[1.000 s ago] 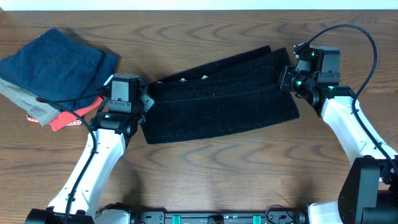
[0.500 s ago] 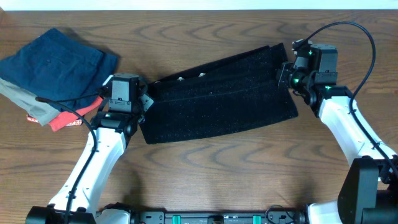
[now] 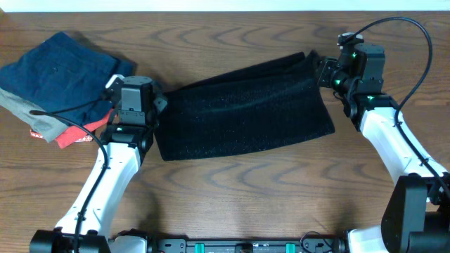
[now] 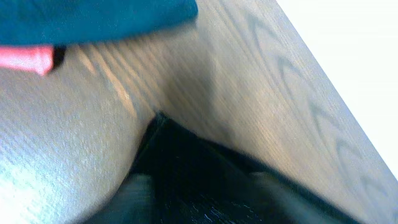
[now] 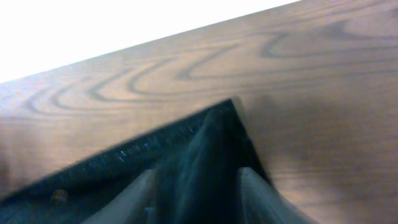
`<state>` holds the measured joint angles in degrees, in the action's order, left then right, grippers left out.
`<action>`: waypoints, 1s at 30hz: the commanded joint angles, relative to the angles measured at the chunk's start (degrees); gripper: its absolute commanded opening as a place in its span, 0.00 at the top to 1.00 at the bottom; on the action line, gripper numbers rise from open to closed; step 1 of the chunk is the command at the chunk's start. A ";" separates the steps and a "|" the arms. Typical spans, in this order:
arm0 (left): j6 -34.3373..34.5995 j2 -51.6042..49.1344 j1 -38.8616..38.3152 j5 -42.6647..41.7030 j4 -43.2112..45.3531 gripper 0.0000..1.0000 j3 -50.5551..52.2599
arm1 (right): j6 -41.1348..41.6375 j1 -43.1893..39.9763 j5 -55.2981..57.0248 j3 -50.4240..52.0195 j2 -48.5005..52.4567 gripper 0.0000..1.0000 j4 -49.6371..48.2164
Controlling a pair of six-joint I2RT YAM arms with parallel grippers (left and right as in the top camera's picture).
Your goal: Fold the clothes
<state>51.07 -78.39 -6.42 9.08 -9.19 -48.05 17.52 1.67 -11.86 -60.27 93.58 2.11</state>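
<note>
Since half a second ago both arms have pulled away, smoothing the black garment (image 3: pixel 242 116) flat on the wooden table (image 3: pixel 232 197); left gripper (image 3: pixel 157 105) is opening at its far-left corner; right gripper (image 3: pixel 320 70) is opening at its far-right corner; a folded navy garment (image 3: pixel 63 74) lies far left.

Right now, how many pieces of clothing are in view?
4: black garment mid-table; navy garment far left, atop a grey piece and a red piece. More may hide beneath.

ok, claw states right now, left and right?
Left claw: opening, letting go of the black garment, at its left end.
Right claw: partly open and still opening, at the same garment's right corner.
</note>
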 commanded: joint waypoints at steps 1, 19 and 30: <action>0.02 -1.42 0.31 2.10 -3.08 0.20 -0.94 | -0.13 0.15 1.84 -0.92 1.27 0.53 2.80; -1.57 -2.62 0.22 -0.63 -22.21 0.13 -0.46 | -4.79 -0.59 12.07 -0.68 2.32 0.44 22.95; -5.75 -9.90 0.17 -4.66 -20.90 0.13 1.07 | -7.21 -0.50 4.15 -0.68 11.80 0.39 22.95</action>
<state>47.51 -85.97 -6.26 5.89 -30.00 -48.14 12.49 1.37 -3.64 -60.38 104.01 25.36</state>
